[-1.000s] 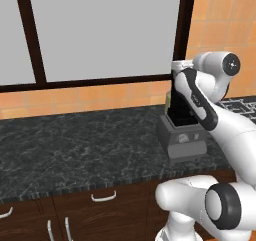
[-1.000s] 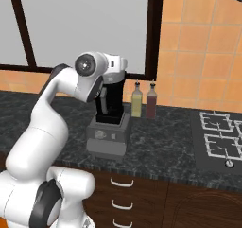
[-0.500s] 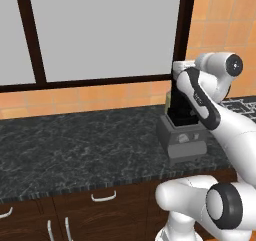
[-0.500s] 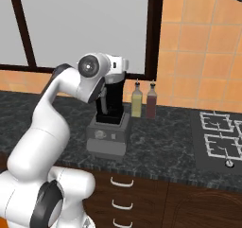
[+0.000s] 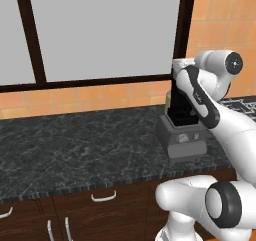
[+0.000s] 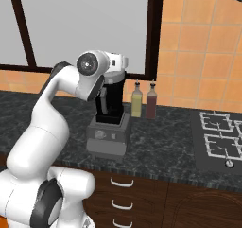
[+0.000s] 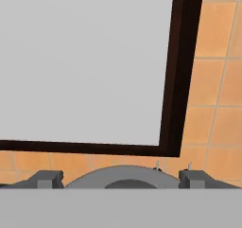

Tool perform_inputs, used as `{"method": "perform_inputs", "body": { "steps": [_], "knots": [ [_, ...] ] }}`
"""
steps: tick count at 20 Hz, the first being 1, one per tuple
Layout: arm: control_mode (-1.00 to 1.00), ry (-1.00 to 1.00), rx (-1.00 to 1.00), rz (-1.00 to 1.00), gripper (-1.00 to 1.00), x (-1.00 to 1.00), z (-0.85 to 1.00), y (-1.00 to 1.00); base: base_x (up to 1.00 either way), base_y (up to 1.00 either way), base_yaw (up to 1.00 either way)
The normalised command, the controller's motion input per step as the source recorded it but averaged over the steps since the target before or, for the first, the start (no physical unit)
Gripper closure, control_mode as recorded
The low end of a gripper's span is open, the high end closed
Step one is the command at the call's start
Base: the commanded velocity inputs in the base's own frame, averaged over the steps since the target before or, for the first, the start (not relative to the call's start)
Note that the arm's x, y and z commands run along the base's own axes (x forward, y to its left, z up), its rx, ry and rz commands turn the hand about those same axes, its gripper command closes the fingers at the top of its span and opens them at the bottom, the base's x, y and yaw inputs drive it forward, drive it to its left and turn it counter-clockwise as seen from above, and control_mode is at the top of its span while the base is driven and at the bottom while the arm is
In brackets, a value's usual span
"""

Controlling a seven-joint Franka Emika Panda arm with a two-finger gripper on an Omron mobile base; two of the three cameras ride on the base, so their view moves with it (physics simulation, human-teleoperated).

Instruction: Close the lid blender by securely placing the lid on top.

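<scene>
The blender stands on the dark counter, its grey base [image 5: 183, 141] [image 6: 108, 136] with the round dial facing front. Its black jar [image 6: 112, 102] [image 5: 179, 110] rises from the base, and my hand sits right on top of the jar's mouth. In the hand view the round grey lid [image 7: 123, 174] lies low between my two fingertips [image 7: 47, 179], which stand open at both sides. My gripper [image 7: 120, 179] is open around the lid and points toward the window and the tiled wall. The seat of the lid on the jar can be seen just below my hand.
Two bottles, one yellowish [image 6: 136, 102] and one dark red [image 6: 151, 102], stand just right of the blender against the wall. A gas hob [image 6: 220, 140] lies farther right. The speckled counter [image 5: 75, 145] stretches left, with the window frame [image 7: 178, 71] behind.
The arm has shifted only slightly over the jar top; the blender and bottles have stayed put.
</scene>
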Motion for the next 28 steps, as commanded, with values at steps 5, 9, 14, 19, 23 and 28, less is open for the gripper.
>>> {"method": "perform_inputs", "body": {
  "steps": [5, 9, 14, 19, 23, 28],
  "knots": [
    [-1.00, -0.02, -0.02, 0.00, -1.00, 0.00, 0.45, 0.01, 0.00, 0.00, 0.00],
    [-1.00, -0.05, -0.01, 0.00, -1.00, -0.29, 0.38, 0.01, 0.00, 0.00, 0.00],
    [-1.00, 0.00, 0.00, 0.00, -1.00, -0.88, 0.30, 0.10, 0.00, 0.00, 0.00],
    [-1.00, 0.02, 0.00, 0.00, -1.00, -0.93, 0.30, 0.15, 0.00, 0.00, 0.00],
    [-1.00, 0.06, 0.00, 0.00, -1.00, -0.87, 0.14, 0.21, 0.00, 0.00, 0.00],
    [-1.00, 0.07, 0.00, -0.03, -1.00, -0.77, 0.02, 0.32, 0.00, 0.00, 0.00]
  ]
}}
